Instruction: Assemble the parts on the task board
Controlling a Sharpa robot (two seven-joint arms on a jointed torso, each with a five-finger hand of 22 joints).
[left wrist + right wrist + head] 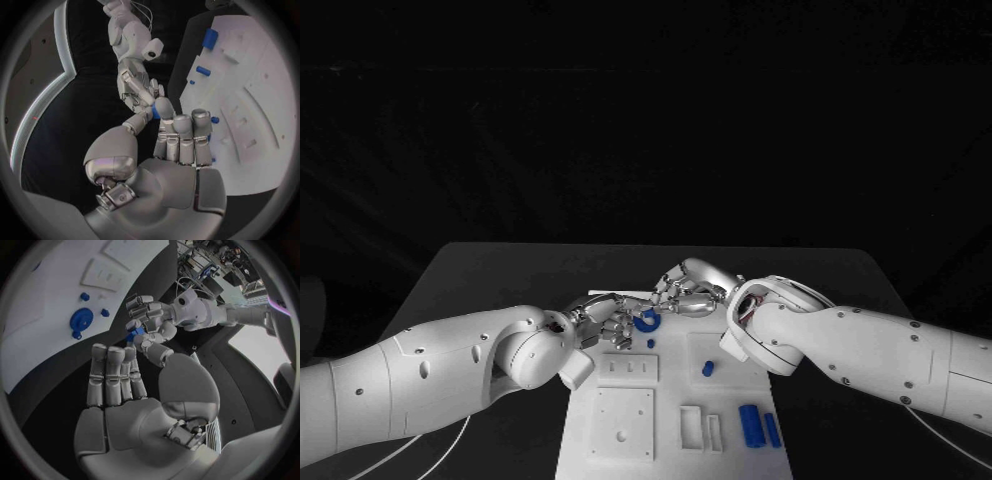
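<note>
Meeting above the far end of the white board (pixel 625 420), the left hand (pixel 596 322) and right hand (pixel 687 290) have their fingertips close together at one small blue part (pixel 152 111); which hand bears its weight cannot be told. A blue ring (pixel 648 319) lies on the board just beneath the hands. Toward the near end of the board lie a short blue peg (pixel 708 368) and two longer blue bars (pixel 759 425).

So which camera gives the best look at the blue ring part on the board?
The right wrist view: the blue ring part lies unobstructed on the task board. The head view shows it partly hidden behind both hands' fingers. I cannot make it out in the left wrist view.
</note>
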